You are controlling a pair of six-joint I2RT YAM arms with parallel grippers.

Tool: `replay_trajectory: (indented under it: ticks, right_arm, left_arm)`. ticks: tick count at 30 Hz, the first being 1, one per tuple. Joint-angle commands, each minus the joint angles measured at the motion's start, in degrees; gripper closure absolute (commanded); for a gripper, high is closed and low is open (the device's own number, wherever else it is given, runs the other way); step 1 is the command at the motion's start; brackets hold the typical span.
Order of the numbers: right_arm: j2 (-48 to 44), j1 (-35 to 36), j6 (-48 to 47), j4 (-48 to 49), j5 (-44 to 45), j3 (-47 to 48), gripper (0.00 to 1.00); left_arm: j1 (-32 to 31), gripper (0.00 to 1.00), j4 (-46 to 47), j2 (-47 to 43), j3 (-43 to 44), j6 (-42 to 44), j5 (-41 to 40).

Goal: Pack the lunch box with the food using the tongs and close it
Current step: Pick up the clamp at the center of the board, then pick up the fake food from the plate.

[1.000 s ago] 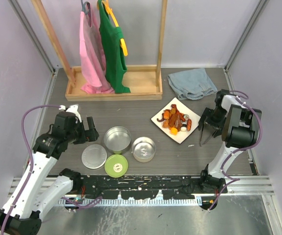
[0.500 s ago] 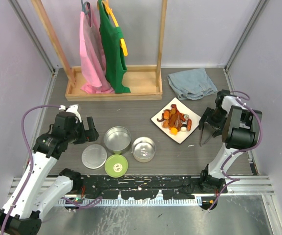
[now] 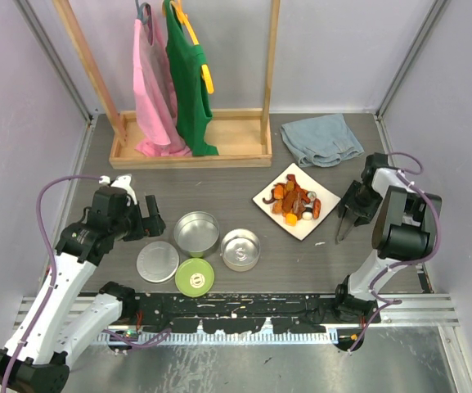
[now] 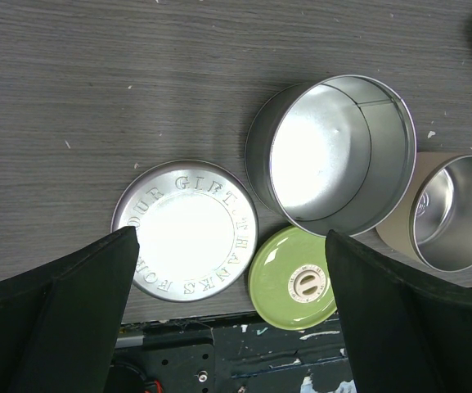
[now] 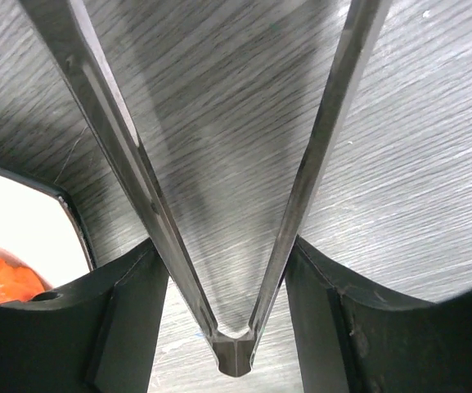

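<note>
Both tins of the lunch box (image 3: 196, 233) stand open and empty on the desk (image 3: 219, 184); the larger tin (image 4: 334, 155) sits just beside the smaller tin (image 4: 452, 214); the steel lid (image 4: 185, 231) and green lid (image 4: 293, 278) lie flat just in front of them. All the food (image 3: 295, 201) is heaped on the white plate (image 3: 311, 226), right of the tins. The tongs (image 5: 301, 180) lie right of the plate; the right jaws are closing around both tong arms near the V joint. The left jaws stand wide apart above the lids, holding nothing.
</note>
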Motion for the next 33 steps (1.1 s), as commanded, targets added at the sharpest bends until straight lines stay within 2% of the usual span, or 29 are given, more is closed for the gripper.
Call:
replay_trajectory:
  ticks: [1, 9, 11, 17, 25, 33]
  right_arm:
    - [-7.5, 0.0, 2.0, 6.5, -1.1, -3.6, 0.4]
    - [-25.5, 1.4, 3.7, -2.6, 0.8, -2.3, 0.4]
    - [-31.5, 3.9, 4.0, -7.0, 2.1, -0.2, 0.4]
    - [-40.4, 8.8, 4.9, -15.2, 0.4, 4.7, 0.41]
    - [-46.1, 12.8, 3.5, -24.0, -12.0, 9.0, 0.42]
    - [-48.1, 15.6, 0.8, -24.0, -18.0, 8.4, 0.42]
  left_arm:
    - [0.2, 0.02, 2.0, -0.2, 0.0, 0.0, -0.1]
    - [0.2, 0.02, 2.4, -0.5, 0.0, 0.1, 0.8]
    - [0.2, 0.02, 2.4, -0.7, 0.0, 0.1, 0.5]
    - [0.1, 0.02, 2.3, -1.3, 0.0, -0.2, -0.5]
    - [0.2, 0.02, 1.9, -0.5, 0.2, -0.8, -2.9]
    - [0.1, 0.02, 0.8, 0.6, 0.9, -1.4, -5.7]
